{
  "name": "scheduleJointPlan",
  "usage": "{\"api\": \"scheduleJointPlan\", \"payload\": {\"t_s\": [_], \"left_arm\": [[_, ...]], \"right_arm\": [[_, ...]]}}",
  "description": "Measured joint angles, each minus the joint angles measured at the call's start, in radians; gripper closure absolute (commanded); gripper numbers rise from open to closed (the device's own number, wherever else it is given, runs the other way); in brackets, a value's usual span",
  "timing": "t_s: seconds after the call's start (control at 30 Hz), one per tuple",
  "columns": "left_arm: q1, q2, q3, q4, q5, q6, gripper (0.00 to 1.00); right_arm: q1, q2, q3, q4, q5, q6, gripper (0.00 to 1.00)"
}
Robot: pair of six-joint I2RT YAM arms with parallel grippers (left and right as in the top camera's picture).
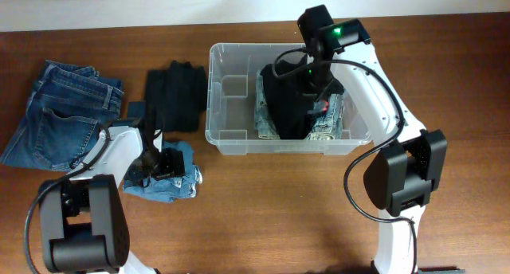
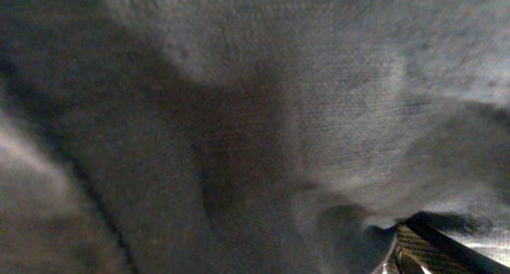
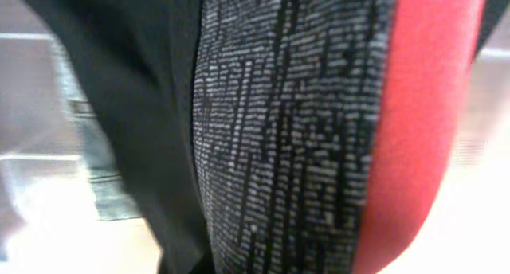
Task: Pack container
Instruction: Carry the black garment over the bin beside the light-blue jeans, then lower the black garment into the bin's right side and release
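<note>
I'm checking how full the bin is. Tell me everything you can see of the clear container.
The container is a clear plastic rectangular bin with rounded corners and a thick rim, standing upright and open-topped on the wooden table. Its left part is bare and shows moulded ribs. Its right part holds folded denim with a black garment on top. The right gripper reaches into it, at the garment.

One clear container [image 1: 212, 91] sits on the worktop [image 1: 279, 210], holding two garments: one black piece [image 1: 287, 99] and one faded denim piece [image 1: 328, 127]. Three more garments lie outside it on the worktop: one pair of dark blue jeans [image 1: 60, 115], one black garment [image 1: 177, 95] and one pale denim piece [image 1: 182, 183].
</note>
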Motion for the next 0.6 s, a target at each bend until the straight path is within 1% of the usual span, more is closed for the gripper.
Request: {"api": "scheduleJointPlan", "payload": {"t_s": [0.2,0.53,0.57,0.6], "left_arm": [[0.000,0.000,0.000,0.000,0.000,0.000,0.01],[0.000,0.000,0.000,0.000,0.000,0.000,0.01],[0.000,0.000,0.000,0.000,0.000,0.000,0.00],[0.000,0.000,0.000,0.000,0.000,0.000,0.00]], "right_arm": [[-0.003,0.000,0.000,-0.026,0.084,-0.001,0.96],[-0.035,0.000,-0.035,-0.037,0.111,-0.001,0.95],[-0.037,0.000,-0.043,-0.036,0.111,0.000,0.90],[-0.040,0.000,-0.052,-0.036,0.111,0.000,0.81]]}}
